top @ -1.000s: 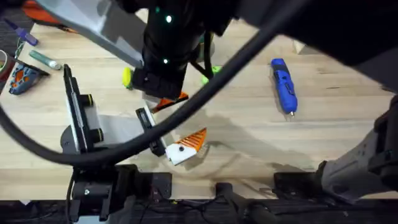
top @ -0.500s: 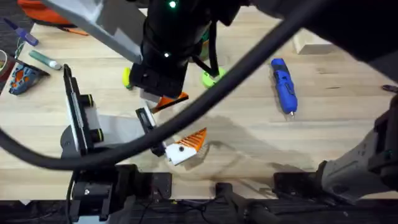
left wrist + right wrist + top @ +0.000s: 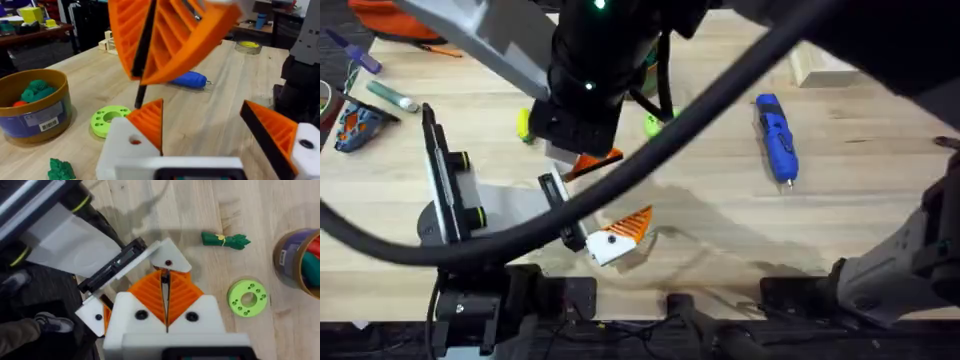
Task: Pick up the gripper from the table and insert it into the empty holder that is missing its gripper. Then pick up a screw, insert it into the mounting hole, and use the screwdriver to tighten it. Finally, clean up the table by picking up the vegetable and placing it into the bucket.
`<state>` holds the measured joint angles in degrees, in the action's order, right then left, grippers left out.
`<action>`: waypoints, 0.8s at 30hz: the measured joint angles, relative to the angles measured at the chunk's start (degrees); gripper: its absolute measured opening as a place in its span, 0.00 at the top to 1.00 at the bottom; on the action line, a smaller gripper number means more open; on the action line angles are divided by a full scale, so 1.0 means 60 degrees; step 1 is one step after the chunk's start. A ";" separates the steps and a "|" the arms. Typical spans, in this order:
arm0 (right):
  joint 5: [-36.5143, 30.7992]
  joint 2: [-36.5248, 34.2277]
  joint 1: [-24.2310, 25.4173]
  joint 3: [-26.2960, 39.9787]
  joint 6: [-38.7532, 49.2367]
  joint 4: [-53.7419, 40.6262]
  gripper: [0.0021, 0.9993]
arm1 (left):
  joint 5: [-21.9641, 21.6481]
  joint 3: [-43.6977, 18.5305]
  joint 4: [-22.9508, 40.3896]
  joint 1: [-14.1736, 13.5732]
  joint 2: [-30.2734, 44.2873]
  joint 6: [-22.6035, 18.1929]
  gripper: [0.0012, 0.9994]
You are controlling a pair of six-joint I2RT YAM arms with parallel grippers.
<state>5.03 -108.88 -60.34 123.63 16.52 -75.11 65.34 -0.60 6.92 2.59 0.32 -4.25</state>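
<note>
While the right gripper [image 3: 166,287] hangs low over the surface [image 3: 720,230], we see its orange ribbed pads pressed together, a thin black line running between them; we cannot tell whether anything is pinched there. Just beneath it lies the left gripper [image 3: 200,115], its two fingers spread wide apart. On one of those fingers, the white holder [image 3: 125,150] carries the orange wedge gripper [image 3: 149,122] against its upper edge, a small dark hole showing in the white face just beside it. The other finger bears its own orange pad with a black face.

From overhead we find the blue screwdriver [image 3: 776,135] lying flat on the surface, well apart from both arms on the right side. The mustard bucket [image 3: 30,107] stands upright with green and red pieces inside. Near it lies a green disc [image 3: 107,120] with holes, and the leafy green vegetable [image 3: 225,240] rests on the bare wood close by.
</note>
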 joint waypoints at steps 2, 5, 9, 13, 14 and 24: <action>0.0006 -0.0011 0.0000 0.0004 -0.0002 0.0000 1.00 | -0.0004 0.0000 0.0000 0.0000 0.0000 0.0000 0.01; 0.0038 -0.0066 0.0000 0.0004 -0.0002 -0.0003 1.00 | -0.0003 0.0000 0.0000 0.0000 0.0000 0.0000 0.01; 0.0049 -0.0254 0.0000 0.0002 -0.0006 0.0000 1.00 | -0.0004 0.0000 0.0000 0.0000 0.0000 0.0000 0.01; 0.0067 -0.0359 0.0007 -0.0057 -0.0035 0.0026 1.00 | -0.0002 0.0000 0.0000 0.0000 0.0000 0.0000 0.01; 0.0067 -0.0360 0.0017 -0.0069 -0.0035 0.0036 1.00 | 0.0000 0.0000 0.0000 0.0000 0.0000 0.0000 0.01; 0.0118 -0.0360 0.0178 -0.0142 -0.0111 0.0080 1.00 | -0.0003 0.0000 0.0000 0.0000 0.0000 0.0000 0.01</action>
<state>5.73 -111.04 -59.27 122.78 15.86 -74.63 65.32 -0.60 6.92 2.59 0.32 -4.25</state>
